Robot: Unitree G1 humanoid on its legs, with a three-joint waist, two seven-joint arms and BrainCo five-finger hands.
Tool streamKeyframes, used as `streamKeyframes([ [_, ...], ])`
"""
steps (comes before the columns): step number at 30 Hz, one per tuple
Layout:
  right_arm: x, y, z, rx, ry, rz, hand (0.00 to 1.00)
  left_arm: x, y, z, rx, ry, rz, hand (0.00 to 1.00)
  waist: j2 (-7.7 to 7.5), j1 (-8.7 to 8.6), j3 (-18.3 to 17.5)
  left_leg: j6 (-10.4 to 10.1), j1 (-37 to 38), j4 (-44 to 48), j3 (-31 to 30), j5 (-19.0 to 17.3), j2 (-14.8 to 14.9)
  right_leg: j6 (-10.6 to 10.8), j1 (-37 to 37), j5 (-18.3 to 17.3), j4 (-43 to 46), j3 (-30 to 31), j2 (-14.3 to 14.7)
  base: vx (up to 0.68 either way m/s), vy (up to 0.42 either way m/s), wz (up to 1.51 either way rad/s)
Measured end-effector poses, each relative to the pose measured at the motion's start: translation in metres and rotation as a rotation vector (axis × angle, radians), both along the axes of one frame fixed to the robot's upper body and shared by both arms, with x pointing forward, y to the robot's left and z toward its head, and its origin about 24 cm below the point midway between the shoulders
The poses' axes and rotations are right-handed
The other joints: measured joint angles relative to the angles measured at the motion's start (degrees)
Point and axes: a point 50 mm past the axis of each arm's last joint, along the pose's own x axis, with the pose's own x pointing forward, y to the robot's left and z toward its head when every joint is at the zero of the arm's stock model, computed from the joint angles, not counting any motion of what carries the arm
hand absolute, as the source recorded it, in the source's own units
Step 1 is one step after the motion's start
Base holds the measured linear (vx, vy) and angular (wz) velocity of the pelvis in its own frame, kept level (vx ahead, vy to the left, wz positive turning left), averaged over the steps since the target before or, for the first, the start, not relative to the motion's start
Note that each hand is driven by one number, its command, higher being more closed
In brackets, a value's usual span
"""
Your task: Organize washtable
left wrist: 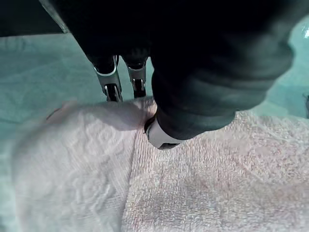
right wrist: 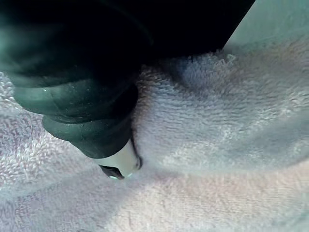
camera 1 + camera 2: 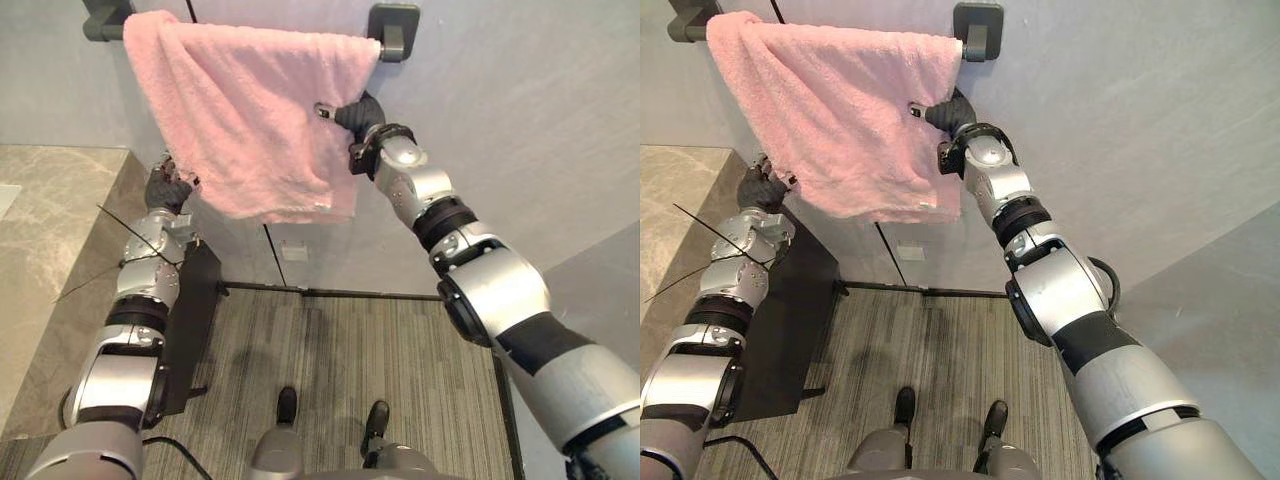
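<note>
Pink towel (image 3: 250,110) draped between wall brackets (image 3: 392,30) at 12 o'clock, long axis 9-to-3. Left robot hand (image 3: 168,188) at towel's 8 o'clock edge, seemingly pinching it. Right robot hand (image 3: 357,113) touching 3 o'clock edge; grip cannot tell. Both hands equally near. Tabletop (image 3: 50,230) at 9 o'clock. Hem tag (image 3: 322,207) unreadable; no other writing.

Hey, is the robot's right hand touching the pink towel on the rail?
Touching. The right wrist view shows the right hand pressed into the pink towel, denting its pile with no gap.
</note>
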Motion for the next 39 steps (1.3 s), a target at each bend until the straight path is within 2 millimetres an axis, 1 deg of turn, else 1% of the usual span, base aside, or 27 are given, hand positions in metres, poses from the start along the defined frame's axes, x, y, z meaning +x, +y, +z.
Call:
streamKeyframes([
  [3, 0.001, -0.015, -0.003, 0.033, 0.003, -0.014, 0.0, -0.008, 0.007, -0.001, -0.01, -0.009, -0.018, 0.0, -0.01, -0.02, 0.0, 0.0, 0.2, 0.0, 0.4, 0.0, 0.1, -0.1, 0.0, 0.1, 0.0, 0.4, 0.0, 0.0, 0.0, -0.07],
  [5, 0.001, -0.02, -0.003, 0.073, 0.013, -0.009, 0.0, -0.011, 0.012, 0.001, -0.037, -0.034, -0.012, 0.0, -0.1, -0.06, -0.1, 0.0, 0.4, 0.0, 0.8, 0.0, 0.4, -0.3, 0.0, 0.2, 0.0, 0.8, 0.0, 0.0, 0.001, -0.12],
  [8, -0.003, -0.033, -0.004, 0.124, -0.012, 0.008, 0.0, -0.017, 0.018, 0.006, -0.034, -0.056, -0.007, 0.0, -0.11, -0.09, -0.1, 0.0, 0.7, 0.0, 1.3, 0.0, 0.7, -0.3, 0.0, 0.3, 0.0, 1.4, 0.3, -0.02, 0.006, -0.1],
  [10, -0.006, -0.05, -0.012, 0.126, -0.017, -0.009, 0.0, -0.024, 0.026, 0.01, -0.049, -0.092, 0.018, 0.0, -0.14, -0.33, -0.1, 0.0, 0.8, 0.0, 1.5, 0.0, 0.8, -0.5, 0.0, 0.3, 0.0, 1.5, 0.5, -0.01, 0.011, -0.04],
  [11, -0.007, -0.055, -0.015, 0.113, -0.017, -0.011, 0.0, -0.026, 0.028, 0.011, -0.051, -0.1, 0.025, 0.0, -0.14, -0.33, -0.1, 0.0, 0.8, 0.0, 1.6, 0.0, 0.8, -0.5, 0.0, 0.4, 0.0, 1.6, 0.5, -0.01, 0.013, -0.03],
  [12, -0.009, -0.063, -0.02, 0.097, -0.015, -0.015, 0.0, -0.029, 0.03, 0.012, -0.048, -0.109, 0.032, 0.0, -0.16, -0.33, -0.1, 0.0, 0.9, 0.0, 1.6, 0.0, 0.8, -0.5, 0.0, 0.4, 0.0, 1.6, 0.5, 0.0, 0.0, 0.0],
  [13, -0.01, -0.074, -0.03, 0.082, 0.003, -0.026, 0.0, -0.033, 0.036, 0.013, -0.042, -0.121, 0.051, 0.0, -0.16, -0.42, -0.2, 0.0, 0.9, -0.1, 1.6, 0.0, 0.8, -0.5, 0.0, 0.4, 0.0, 1.7, 0.5, 0.0, 0.018, -0.03],
  [15, -0.011, -0.088, -0.041, 0.069, 0.03, -0.048, 0.0, -0.038, 0.044, 0.017, -0.036, -0.137, 0.078, 0.0, -0.15, -0.46, -0.2, 0.0, 1.1, -0.1, 1.9, 0.0, 0.8, -0.5, 0.0, 0.4, 0.0, 1.9, 0.5, 0.0, 0.02, -0.07],
  [17, -0.013, -0.097, -0.043, 0.048, 0.032, -0.062, 0.0, -0.042, 0.052, 0.023, -0.051, -0.166, 0.114, 0.0, -0.18, -0.46, -0.5, 0.0, 1.4, 0.0, 2.3, 0.0, 0.8, -0.6, 0.0, 0.5, 0.0, 2.4, 0.6, 0.0, 0.015, -0.12],
  [20, -0.018, -0.1, -0.035, 0.012, -0.011, -0.033, 0.0, -0.046, 0.06, 0.029, -0.054, -0.198, 0.158, 0.0, -0.24, -0.5, -0.7, 0.0, 1.8, 0.0, 2.9, -0.1, 0.9, -0.8, 0.0, 0.7, 0.0, 3.1, 0.7, 0.0, 0.015, -0.13],
  [24, -0.023, -0.105, -0.038, 0.016, -0.025, -0.034, 0.0, -0.05, 0.066, 0.033, -0.064, -0.218, 0.201, 0.0, -0.22, -0.86, -3.4, -0.1, 1.8, 0.0, 3.1, -0.1, 1.1, -0.8, 0.0, 0.7, -0.1, 3.2, 0.8, 0.0, 0.004, -0.02],
  [25, -0.03, -0.11, -0.026, 0.084, -0.085, -0.041, 0.0, -0.054, 0.069, 0.043, -0.075, -0.267, 0.229, 0.0, -0.19, -1.36, -4.2, -0.1, 1.8, 0.0, 3.1, -0.1, 1.1, -0.8, 0.0, 0.7, -0.1, 3.2, 0.8, 0.0, 0.0, 0.0],
  [26, -0.033, -0.113, -0.019, 0.114, -0.121, -0.049, 0.0, -0.056, 0.07, 0.049, -0.075, -0.297, 0.239, 0.0, -0.16, -1.39, -4.3, -0.1, 1.8, 0.0, 3.1, -0.1, 1.1, -0.8, 0.0, 0.7, -0.1, 3.2, 0.8, 0.0, 0.0, 0.0],
  [27, -0.039, -0.118, -0.005, 0.166, -0.188, -0.063, 0.0, -0.06, 0.071, 0.059, -0.073, -0.352, 0.255, 0.0, -0.15, -1.51, -4.5, -0.1, 1.9, 0.0, 3.1, -0.1, 1.1, -0.8, 0.0, 0.8, -0.2, 3.2, 0.8, 0.0, 0.0, 0.0],
  [28, -0.046, -0.125, 0.014, 0.242, -0.286, -0.093, 0.0, -0.065, 0.071, 0.073, -0.069, -0.426, 0.273, 0.0, -0.13, -1.62, -5.1, -0.1, 1.9, 0.0, 3.1, -0.1, 1.1, -0.8, 0.0, 0.8, -0.3, 3.2, 0.8, 0.0, 0.0, 0.0],
  [29, -0.049, -0.129, 0.021, 0.279, -0.331, -0.111, 0.0, -0.067, 0.07, 0.079, -0.063, -0.458, 0.278, 0.0, -0.11, -1.66, -5.5, -0.1, 1.9, 0.0, 3.1, -0.1, 1.1, -0.8, 0.1, 0.8, -0.3, 3.2, 0.8, 0.0, 0.0, 0.0],
  [30, -0.056, -0.135, 0.034, 0.325, -0.409, -0.137, 0.0, -0.069, 0.063, 0.091, -0.047, -0.517, 0.273, 0.0, -0.04, -1.66, -6.1, -0.1, 2.2, 0.0, 3.1, -0.1, 1.1, -0.8, 0.5, 0.8, -0.3, 3.2, 0.8, 0.0, 0.0, 0.0],
  [31, -0.061, -0.135, 0.043, 0.352, -0.469, -0.14, 0.0, -0.071, 0.056, 0.102, -0.012, -0.563, 0.256, 0.0, 0.15, -1.66, -6.6, -0.1, 2.8, 0.0, 3.0, -0.1, 1.1, -0.8, 1.1, 0.8, -0.3, 3.1, 0.8, 0.0, 0.0, 0.0],
  [32, -0.064, -0.133, 0.046, 0.362, -0.491, -0.129, 0.0, -0.071, 0.051, 0.106, 0.003, -0.583, 0.243, 0.0, 0.23, -1.68, -7.0, -0.1, 2.9, 0.0, 2.9, -0.1, 1.1, -0.8, 1.2, 0.8, -0.3, 3.1, 0.8, 0.0, 0.0, 0.0],
  [33, -0.07, -0.126, 0.053, 0.377, -0.531, -0.091, 0.0, -0.07, 0.038, 0.114, 0.035, -0.615, 0.199, 0.0, 0.62, -1.75, -7.8, -0.1, 2.8, -0.1, 2.9, -0.1, 1.1, -0.8, 1.1, 0.8, -0.3, 3.0, 0.8, -0.04, 0.021, 0.03],
  [34, -0.076, -0.113, 0.057, 0.398, -0.567, -0.034, 0.0, -0.069, 0.02, 0.123, 0.091, -0.644, 0.125, 0.0, 1.19, -1.9, -8.3, -0.1, 2.9, -0.4, 2.9, -0.1, 1.0, -0.8, 1.2, 0.7, -0.3, 2.7, 0.7, -0.05, 0.022, 0.02],
  [37, -0.077, -0.093, 0.053, 0.398, -0.557, 0.035, 0.0, -0.069, -0.006, 0.131, 0.15, -0.687, 0.002, 0.0, 2.08, -1.89, -8.8, -0.1, 2.9, -0.5, 2.8, -0.1, 0.9, -0.8, 1.2, 0.7, -0.3, 2.3, 0.6, -0.05, 0.017, 0.02],
  [38, -0.076, -0.082, 0.048, 0.375, -0.536, 0.075, 0.0, -0.071, -0.019, 0.134, 0.17, -0.712, -0.056, 0.0, 2.6, -1.84, -9.0, 0.0, 2.9, -0.5, 2.7, -0.1, 0.9, -0.9, 1.2, 0.5, -0.3, 2.2, 0.5, -0.07, 0.023, 0.07],
  [39, -0.076, -0.065, 0.039, 0.321, -0.496, 0.145, 0.0, -0.076, -0.034, 0.136, 0.19, -0.749, -0.135, 0.0, 3.3, -1.89, -9.4, 0.0, 2.9, -0.5, 2.5, 0.0, 0.8, -0.7, 1.4, 0.2, -0.3, 1.9, 0.5, -0.05, 0.018, 0.09],
])
